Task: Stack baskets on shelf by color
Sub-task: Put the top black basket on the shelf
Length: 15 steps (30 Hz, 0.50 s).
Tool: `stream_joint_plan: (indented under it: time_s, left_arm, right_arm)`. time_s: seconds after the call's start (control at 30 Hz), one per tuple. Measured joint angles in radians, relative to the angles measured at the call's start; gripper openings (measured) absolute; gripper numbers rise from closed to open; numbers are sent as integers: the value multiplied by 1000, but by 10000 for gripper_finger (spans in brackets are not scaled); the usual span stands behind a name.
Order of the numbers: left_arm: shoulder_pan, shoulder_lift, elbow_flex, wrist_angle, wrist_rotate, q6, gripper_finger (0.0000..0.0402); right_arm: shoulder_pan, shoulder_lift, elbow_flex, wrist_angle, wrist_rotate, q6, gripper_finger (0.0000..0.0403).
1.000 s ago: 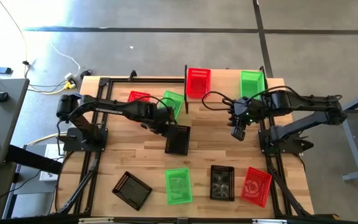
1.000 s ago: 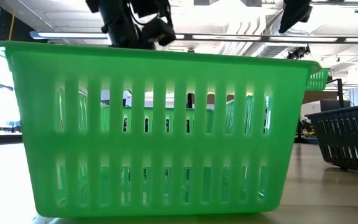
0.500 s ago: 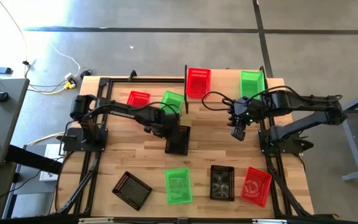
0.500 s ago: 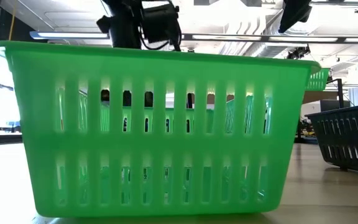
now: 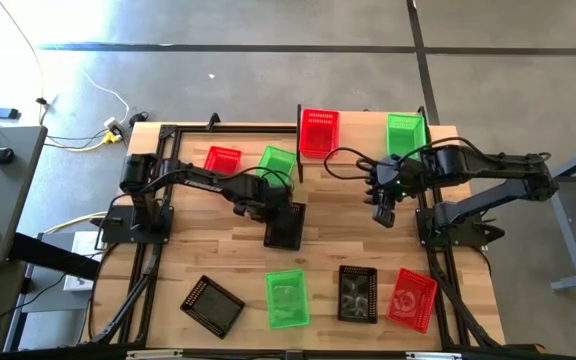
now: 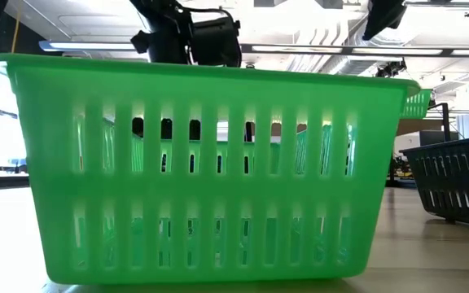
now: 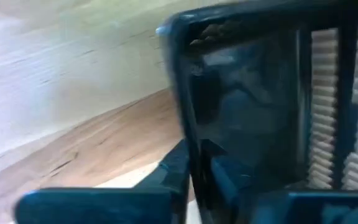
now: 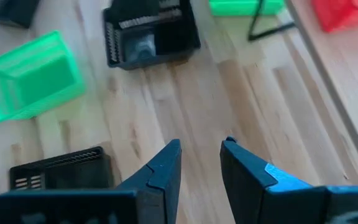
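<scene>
My left gripper (image 5: 268, 207) is nearly shut at the far left corner of a black basket (image 5: 286, 225) that stands mid-table. In the left wrist view the basket's wall (image 7: 194, 124) runs between the fingers of my left gripper (image 7: 201, 163). My right gripper (image 5: 382, 214) hangs open above bare table right of centre, its fingers apart in its own wrist view (image 8: 201, 146). The shelf (image 5: 363, 135) at the far edge carries a red basket (image 5: 319, 132) and a green basket (image 5: 405, 135). My left gripper comes from above with one finger inside and one outside the black basket's wall (image 7: 194, 124), near its far left corner. The fingers are closing on the wall. The basket rests on its bottom on the table.
A red basket (image 5: 223, 157) and a green basket (image 5: 278, 165) sit left of the shelf. Along the near edge stand a black basket (image 5: 211, 303), a green one (image 5: 287, 298), a black one (image 5: 357, 293) and a red one (image 5: 411, 298). The near green basket (image 6: 202, 171) fills the low view.
My left arm has lowered its gripper onto the black basket's far left corner. The basket has stayed where it was.
</scene>
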Motion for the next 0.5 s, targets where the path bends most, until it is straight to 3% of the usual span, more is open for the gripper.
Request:
stream_joint_plan:
  time_s: [0.33,0.5]
  left_arm:
    - [-68,-37,3,20,-21,-140,3]
    - [-106,-43,86,-41,-63,-177,4]
  right_arm:
    - [70,0,0,174,-114,-134,99]
    - [136,0,0,248,-116,-203,99]
